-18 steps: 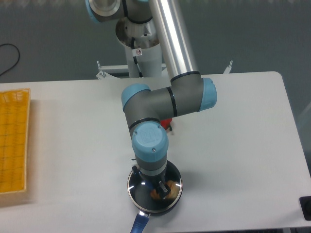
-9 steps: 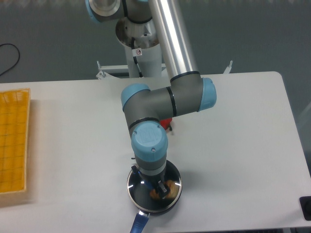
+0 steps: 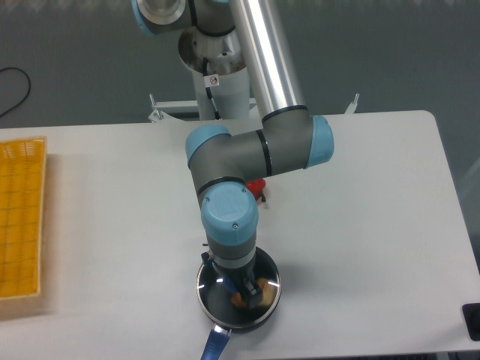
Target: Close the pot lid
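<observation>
The black pot (image 3: 253,323) stands near the table's front edge, its blue handle (image 3: 214,346) pointing toward the front. The glass lid (image 3: 216,298) with its silver rim lies level over the pot's mouth. My gripper (image 3: 247,288) points straight down at the lid's centre. The wrist hides most of it. Only dark fingertips (image 3: 250,286) show, close together where the knob sits, with a bit of the blue knob beside them. Something brown (image 3: 262,288) shows through the glass inside the pot.
A small red object (image 3: 257,187) lies behind the forearm at mid-table. A yellow tray (image 3: 19,217) lies at the left edge. A black item (image 3: 472,319) sits at the front right corner. The arm's base (image 3: 217,82) stands behind the table.
The wrist has risen very slightly. The lid and pot stay in the same place.
</observation>
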`<state>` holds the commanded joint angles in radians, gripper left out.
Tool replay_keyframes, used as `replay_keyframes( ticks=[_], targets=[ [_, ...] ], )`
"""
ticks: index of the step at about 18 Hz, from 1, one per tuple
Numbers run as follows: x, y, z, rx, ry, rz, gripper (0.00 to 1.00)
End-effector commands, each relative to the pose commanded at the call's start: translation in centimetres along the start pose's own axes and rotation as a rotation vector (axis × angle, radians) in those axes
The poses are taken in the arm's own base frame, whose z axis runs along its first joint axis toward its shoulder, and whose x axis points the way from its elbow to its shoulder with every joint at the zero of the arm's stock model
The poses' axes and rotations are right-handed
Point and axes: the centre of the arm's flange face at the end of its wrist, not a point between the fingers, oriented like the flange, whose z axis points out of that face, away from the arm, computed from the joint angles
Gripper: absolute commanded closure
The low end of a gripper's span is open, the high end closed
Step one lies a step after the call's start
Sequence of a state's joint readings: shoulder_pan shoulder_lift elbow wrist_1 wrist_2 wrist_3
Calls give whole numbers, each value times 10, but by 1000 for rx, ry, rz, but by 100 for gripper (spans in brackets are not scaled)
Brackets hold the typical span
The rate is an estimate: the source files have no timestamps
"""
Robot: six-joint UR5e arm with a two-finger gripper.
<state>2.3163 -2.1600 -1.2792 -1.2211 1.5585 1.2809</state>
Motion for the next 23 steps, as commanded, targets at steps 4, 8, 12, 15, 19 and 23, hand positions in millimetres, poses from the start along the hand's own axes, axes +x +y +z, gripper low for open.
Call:
replay_keyframes(
  ticks=[4,8,12,15,19,23],
  targets=[
    [26,20,-38,4,-23,83,0],
    [47,73,-65,-1,-30,73,0],
    [53,140,-67,-20,-18,129,0],
    [49,175,-67,-24,-12,128,0],
    [43,204,-66,-26,-5,143,0],
    [39,213,-70,-31,-17,169,0]
  ],
)
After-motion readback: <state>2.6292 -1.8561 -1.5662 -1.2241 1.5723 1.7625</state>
